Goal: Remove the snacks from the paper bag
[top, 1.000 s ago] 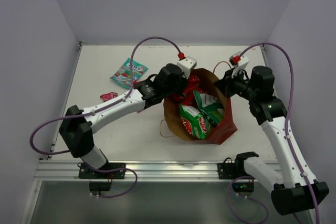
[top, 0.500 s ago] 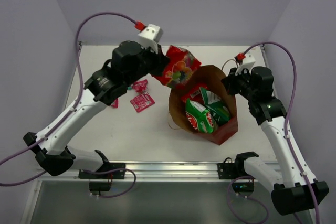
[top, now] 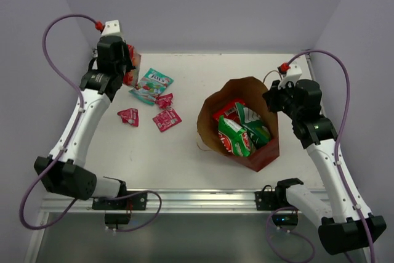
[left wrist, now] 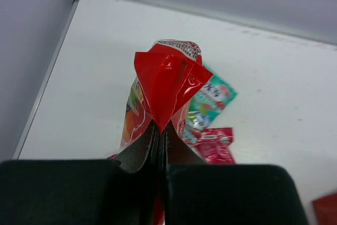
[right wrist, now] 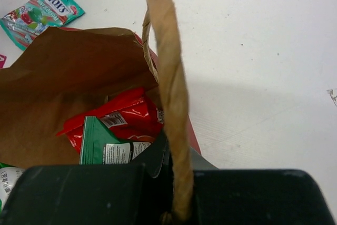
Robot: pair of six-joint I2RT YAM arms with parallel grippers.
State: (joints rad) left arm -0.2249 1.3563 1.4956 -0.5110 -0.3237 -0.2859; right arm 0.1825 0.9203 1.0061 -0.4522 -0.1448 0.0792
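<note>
Paper bag standing open right of centre on the table, two green chip bags and a red packet inside, right gripper pinching its handle, left gripper clamped on a red bag over the far left corner, teal pouch and three pink sachets lying just beside.

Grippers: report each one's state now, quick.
Left gripper: shut on the red bag.
Right gripper: shut on the handle of the paper bag.

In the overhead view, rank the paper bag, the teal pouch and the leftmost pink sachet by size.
Largest: paper bag.
Then: teal pouch.
Smallest: leftmost pink sachet, clearly smaller than the pouch.
</note>
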